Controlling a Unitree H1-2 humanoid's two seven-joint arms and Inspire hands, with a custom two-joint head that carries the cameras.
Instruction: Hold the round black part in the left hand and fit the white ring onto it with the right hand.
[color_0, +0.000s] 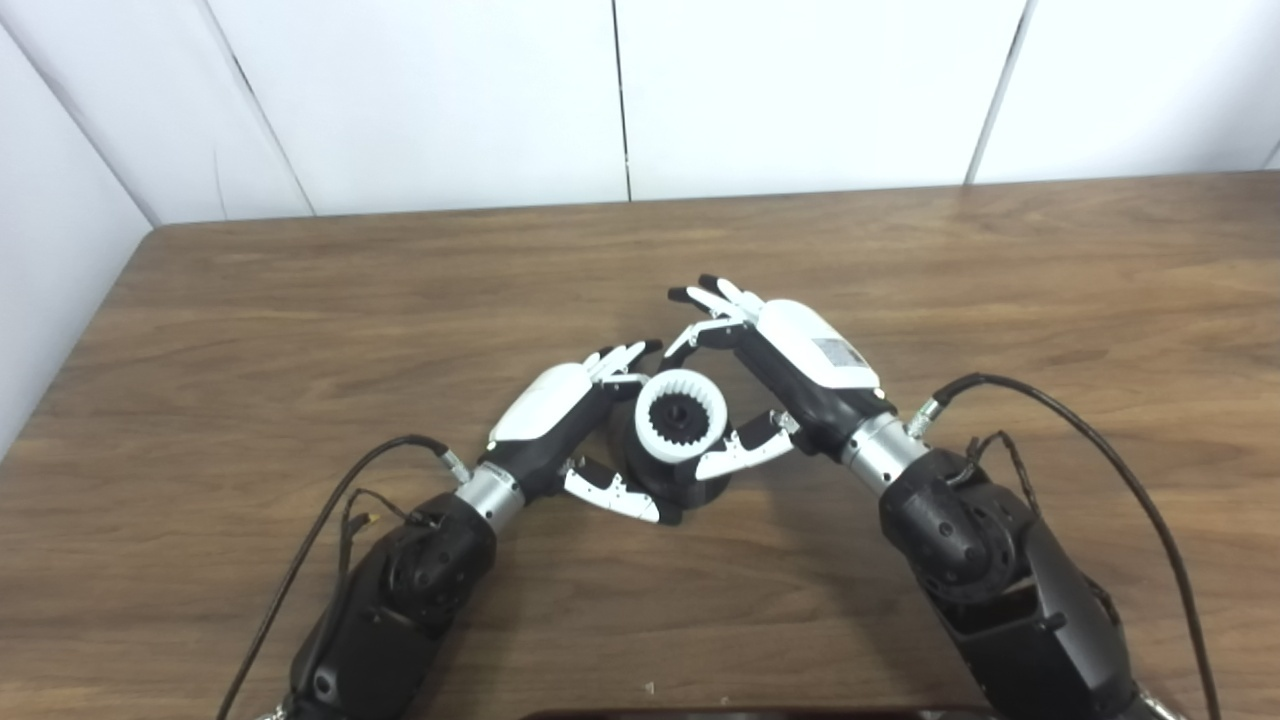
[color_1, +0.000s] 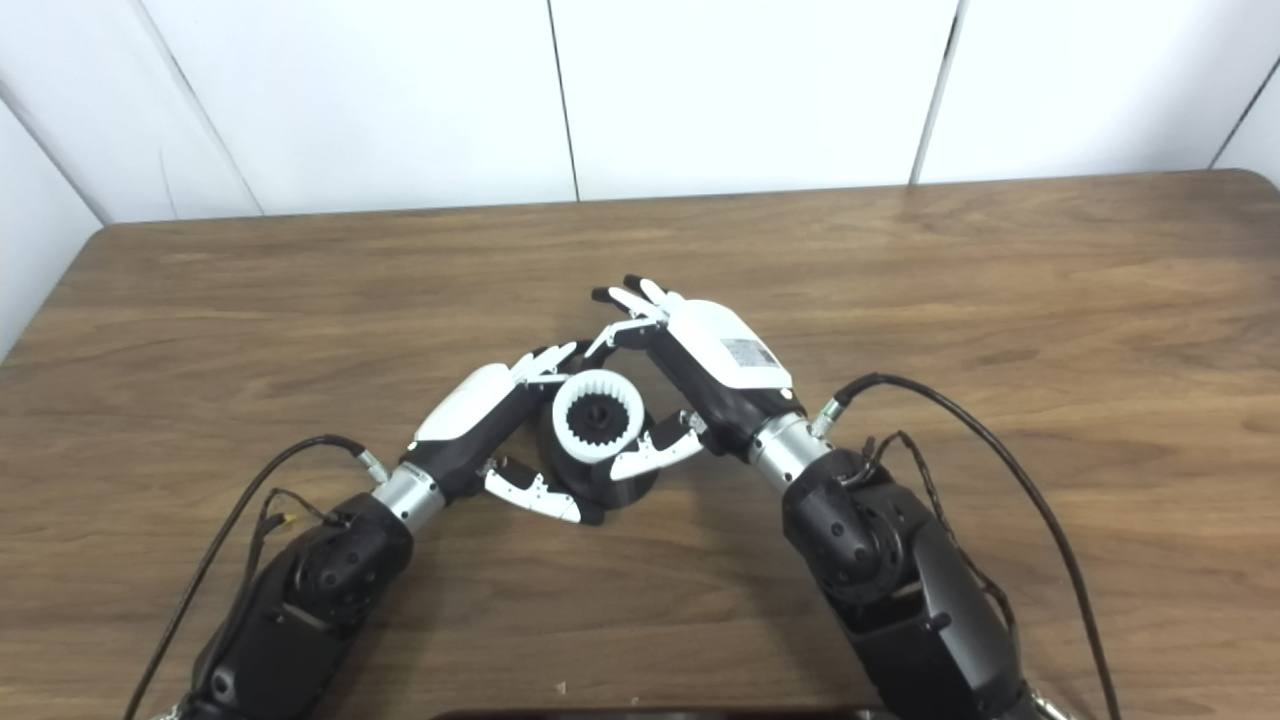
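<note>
Much of the round black part (color_0: 668, 480) is hidden: my hands and the white ring (color_0: 681, 416) cover it, so only its dark lower body shows, near the middle of the table (color_0: 300, 320). I cannot tell whether it rests on the wood or is lifted just clear of it. My forearms are cut off by the bottom edge, and a dark strip there is too cropped to identify.

The white ring sits on top of the black part, facing up towards my cameras. It is a matte white band with small teeth all round its inner edge. Through its opening I see a black toothed hub in the centre. Whether the ring is fully seated I cannot make out.

My left hand (color_0: 560, 420) is open around the black part, fingers at its far left side and thumb (color_0: 612, 493) lying along its near side. My right hand (color_0: 790, 375) is at the ring's right side: its thumb (color_0: 745, 452) touches the ring's lower right edge, one finger (color_0: 695, 338) bends down towards the ring's upper rim, and the other fingers stick out straight beyond it. I cannot tell how firmly it pinches the ring.

Both hands have glossy white shells over black frames. Black cables loop from each wrist. The table is brown wood grain, with white panelled walls behind.
</note>
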